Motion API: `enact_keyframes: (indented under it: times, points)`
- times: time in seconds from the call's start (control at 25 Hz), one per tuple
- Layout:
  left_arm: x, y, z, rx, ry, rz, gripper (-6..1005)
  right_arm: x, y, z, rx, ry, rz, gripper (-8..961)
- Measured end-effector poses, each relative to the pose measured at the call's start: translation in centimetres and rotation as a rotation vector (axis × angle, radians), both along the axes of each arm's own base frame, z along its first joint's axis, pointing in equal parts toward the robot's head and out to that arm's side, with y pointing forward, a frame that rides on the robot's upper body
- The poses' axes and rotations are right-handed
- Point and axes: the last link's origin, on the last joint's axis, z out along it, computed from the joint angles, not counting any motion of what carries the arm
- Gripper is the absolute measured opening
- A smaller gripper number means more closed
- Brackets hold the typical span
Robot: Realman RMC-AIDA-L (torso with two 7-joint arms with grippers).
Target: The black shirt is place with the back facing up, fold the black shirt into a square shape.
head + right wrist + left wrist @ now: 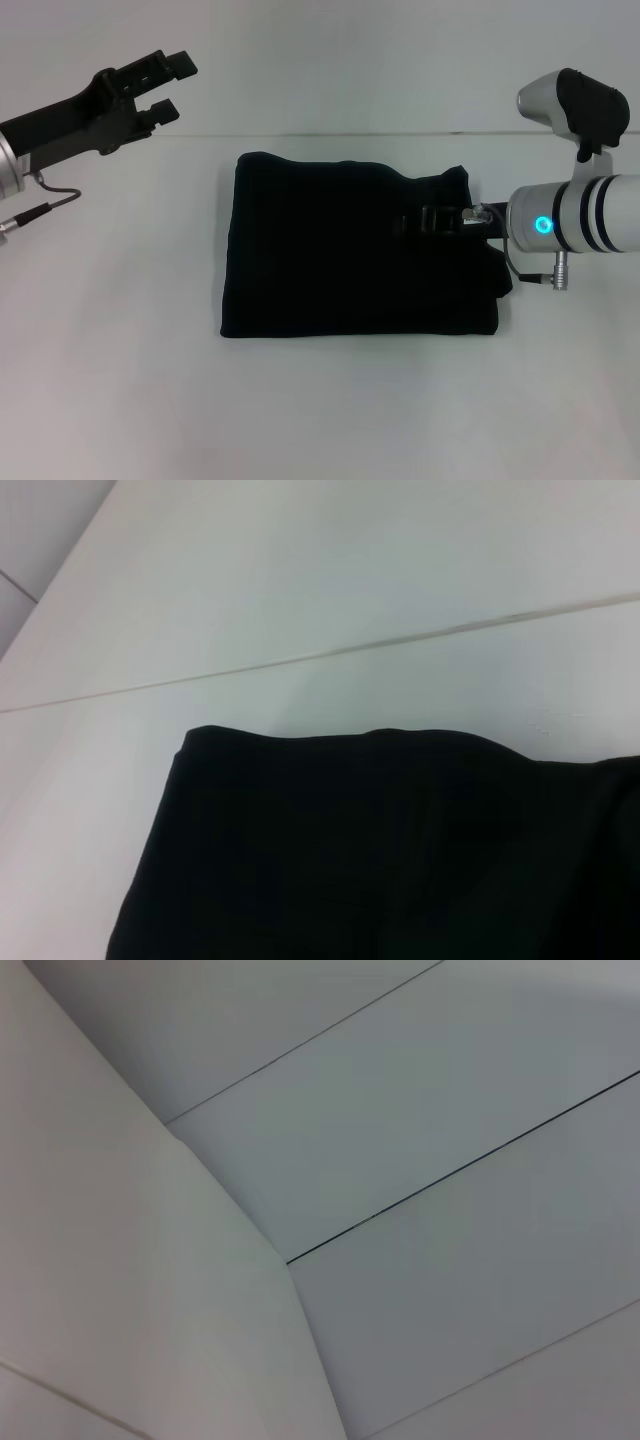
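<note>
Cloth of the black shirt [350, 245] is seen folded into a near-square at the table's [120, 400] middle, toward its far edge. The right gripper [440, 219] is held low over the shirt's right part; whether its jaws are apart cannot be told. The left gripper [168, 86] is raised near the far-left corner, jaws apart. Any final tuck is best made slowly, so the layers are kept aligned.

White table [320, 420]; folded black shirt [340, 260]
</note>
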Motion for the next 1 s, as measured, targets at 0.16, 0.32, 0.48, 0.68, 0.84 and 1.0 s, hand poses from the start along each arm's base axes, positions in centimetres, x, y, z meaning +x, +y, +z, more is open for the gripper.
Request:
enact_keyframes:
  times: [0.16,0.32,0.48,0.68,0.84,1.0]
  points:
    - [-0.1,-0.1,0.0,0.002,-0.003,0.002,888,-0.3,0.1,0.3,-0.003,0.013,-0.007,263]
    - [-0.2,-0.2,0.0,0.006,-0.010,0.006,887,-0.7,0.3,0.7,-0.009,0.034,-0.010,141]
    - [-0.3,-0.3,-0.1,0.002,-0.014,0.010,887,-1.0,0.3,1.2,-0.014,0.055,-0.009,87]
    - [-0.7,-0.4,0.2,0.014,-0.024,0.023,886,-1.9,0.5,2.4,-0.030,0.092,-0.005,46]
    - [-1.2,-0.4,0.4,0.027,-0.045,0.046,885,-2.8,0.6,3.7,-0.039,0.098,-0.003,46]
    - [-1.5,-0.4,0.6,0.034,-0.059,0.061,885,-3.1,0.6,4.9,-0.036,0.059,-0.002,46]
